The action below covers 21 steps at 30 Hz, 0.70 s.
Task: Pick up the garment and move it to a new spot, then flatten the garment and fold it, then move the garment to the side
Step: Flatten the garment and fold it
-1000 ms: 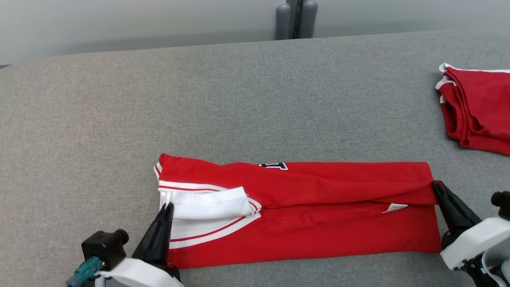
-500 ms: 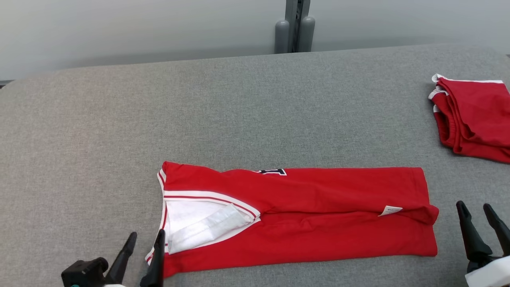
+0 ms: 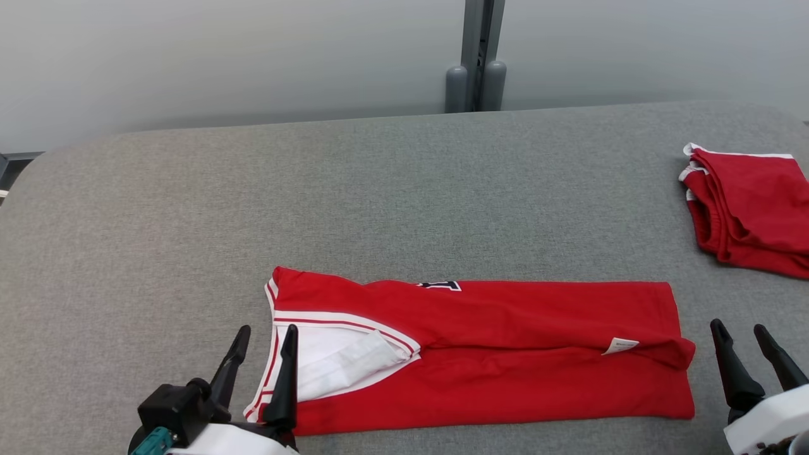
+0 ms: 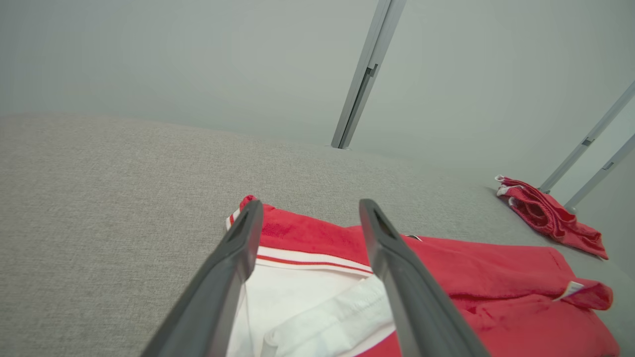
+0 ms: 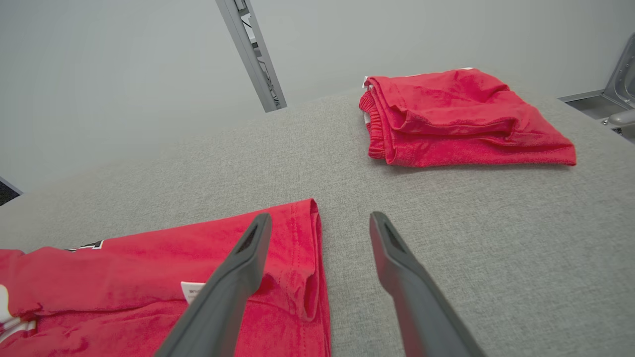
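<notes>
Released 1 garment [image 3: 505, 373] | left pincer [image 3: 268, 328], right pincer [image 3: 736, 325] open | 1 folded pile [image 3: 752, 208] aside

Red garment [image 3: 505, 354] folded into a long strip on grey table [image 3: 379, 189], both grippers spread and empty.
Left gripper [image 3: 267, 330] at the white-trimmed end, right gripper [image 3: 736, 325] just beside the other end; folded red pile [image 3: 752, 208] far right.
</notes>
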{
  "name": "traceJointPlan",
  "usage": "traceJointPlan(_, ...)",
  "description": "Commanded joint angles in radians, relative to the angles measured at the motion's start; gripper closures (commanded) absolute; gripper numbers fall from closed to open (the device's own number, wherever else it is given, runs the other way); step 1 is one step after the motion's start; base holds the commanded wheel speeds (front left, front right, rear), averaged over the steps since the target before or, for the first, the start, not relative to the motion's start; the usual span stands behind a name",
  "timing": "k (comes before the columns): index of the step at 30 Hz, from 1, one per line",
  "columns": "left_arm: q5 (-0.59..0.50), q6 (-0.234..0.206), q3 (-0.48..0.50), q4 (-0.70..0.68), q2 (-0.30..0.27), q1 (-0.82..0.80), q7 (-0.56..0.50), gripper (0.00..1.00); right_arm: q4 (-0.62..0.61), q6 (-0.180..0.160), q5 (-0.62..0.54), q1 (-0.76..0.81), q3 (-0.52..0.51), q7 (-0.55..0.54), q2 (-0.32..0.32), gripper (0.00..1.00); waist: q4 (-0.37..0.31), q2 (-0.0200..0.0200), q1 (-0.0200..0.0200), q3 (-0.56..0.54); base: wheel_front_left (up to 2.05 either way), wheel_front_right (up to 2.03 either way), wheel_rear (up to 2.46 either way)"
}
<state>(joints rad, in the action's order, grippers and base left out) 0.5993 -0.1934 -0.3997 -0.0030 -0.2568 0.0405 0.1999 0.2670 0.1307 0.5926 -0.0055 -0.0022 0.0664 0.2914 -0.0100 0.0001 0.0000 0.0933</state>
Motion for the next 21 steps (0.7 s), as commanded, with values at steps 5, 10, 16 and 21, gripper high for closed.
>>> traceJointPlan(5,-0.015,0.006,-0.012,0.034,0.02,-0.04,0.019,0.0,0.094,0.0,-0.048,-0.078,-0.012,-0.052,-0.019,0.0,0.028,-0.0001,0.0,-0.012,0.0,0.0,0.0)
traceJointPlan(10,-0.019,0.008,-0.007,0.051,0.024,-0.056,0.031,0.0,0.215,0.0,-0.069,-0.141,0.0,-0.073,-0.023,0.0,0.058,-0.0001,0.0,-0.005,0.0,0.0,0.0)
traceJointPlan(16,-0.017,0.013,-0.004,0.063,0.03,-0.062,0.04,0.0,0.342,0.0,-0.063,-0.178,0.038,-0.078,-0.021,0.0,0.081,-0.0001,0.0,0.005,0.0,0.0,0.0)
traceJointPlan(21,-0.016,0.014,0.001,0.068,0.032,-0.062,0.046,0.0,0.393,0.0,-0.047,-0.176,0.086,-0.078,-0.016,0.0,0.082,-0.0001,0.0,0.013,0.0,0.0,0.0)
